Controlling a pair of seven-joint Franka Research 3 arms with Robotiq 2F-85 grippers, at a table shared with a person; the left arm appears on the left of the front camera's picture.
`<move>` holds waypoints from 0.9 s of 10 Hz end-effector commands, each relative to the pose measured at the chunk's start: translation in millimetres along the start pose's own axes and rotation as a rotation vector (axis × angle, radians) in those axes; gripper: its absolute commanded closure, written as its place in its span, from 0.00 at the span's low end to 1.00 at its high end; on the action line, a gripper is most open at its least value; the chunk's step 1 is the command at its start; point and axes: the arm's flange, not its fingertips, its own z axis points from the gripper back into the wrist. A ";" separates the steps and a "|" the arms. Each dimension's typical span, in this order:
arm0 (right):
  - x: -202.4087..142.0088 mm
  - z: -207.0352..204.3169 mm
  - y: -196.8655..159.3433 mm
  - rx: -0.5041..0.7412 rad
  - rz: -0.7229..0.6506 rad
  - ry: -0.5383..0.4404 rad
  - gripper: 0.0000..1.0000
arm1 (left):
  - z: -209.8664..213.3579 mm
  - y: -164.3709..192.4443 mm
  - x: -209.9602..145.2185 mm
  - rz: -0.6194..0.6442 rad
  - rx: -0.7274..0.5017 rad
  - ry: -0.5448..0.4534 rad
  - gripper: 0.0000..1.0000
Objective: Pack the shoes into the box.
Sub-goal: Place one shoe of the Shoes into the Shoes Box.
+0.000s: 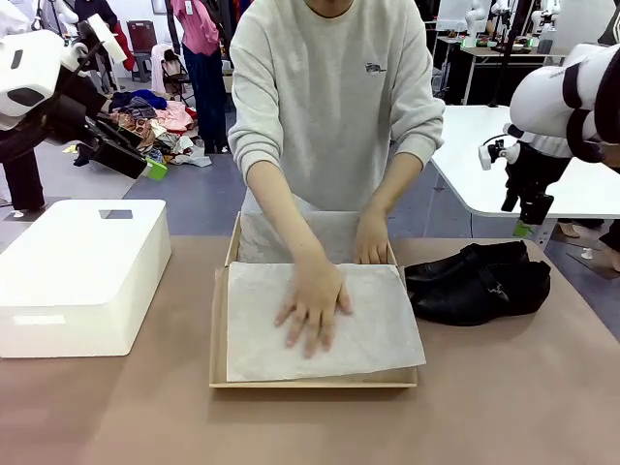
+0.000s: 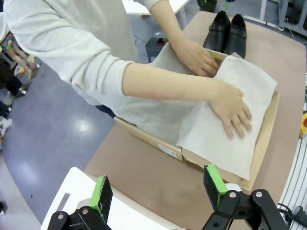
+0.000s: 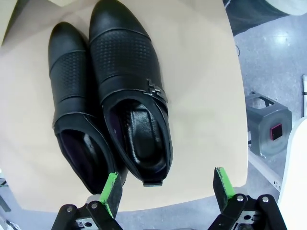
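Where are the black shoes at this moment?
In the front view, the shoes lie side by side on the table at the robot's right, just outside the box's right wall, toes toward it.

L tool (image 2: 156, 181), R tool (image 3: 166, 178): jaws wide, both held high (well apart).

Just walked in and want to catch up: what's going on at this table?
A person is pressing white tissue paper flat inside the cardboard shoebox with both hands. The black dress shoes sit on the table beside it, not yet packed. The left tool and right tool are open and empty, the right above the shoes.
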 end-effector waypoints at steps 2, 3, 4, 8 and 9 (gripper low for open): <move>3.6 -7.6 -9.1 0.016 0.003 -0.004 0.00 | -1.8 1.4 0.1 -0.005 0.001 -0.014 0.00; 5.5 -14.3 -10.2 0.020 0.004 0.002 0.00 | -1.8 1.4 0.1 -0.005 0.001 -0.014 0.00; 7.8 -20.8 -11.7 0.018 0.004 0.007 0.00 | -1.8 1.4 0.1 -0.005 0.001 -0.014 0.00; 11.2 -39.8 -15.3 0.043 -0.007 0.011 0.00 | -1.8 1.4 0.1 -0.005 0.001 -0.014 0.00; 11.5 -42.9 -15.8 0.043 -0.010 0.015 0.00 | -1.8 1.4 0.1 -0.005 0.001 -0.014 0.00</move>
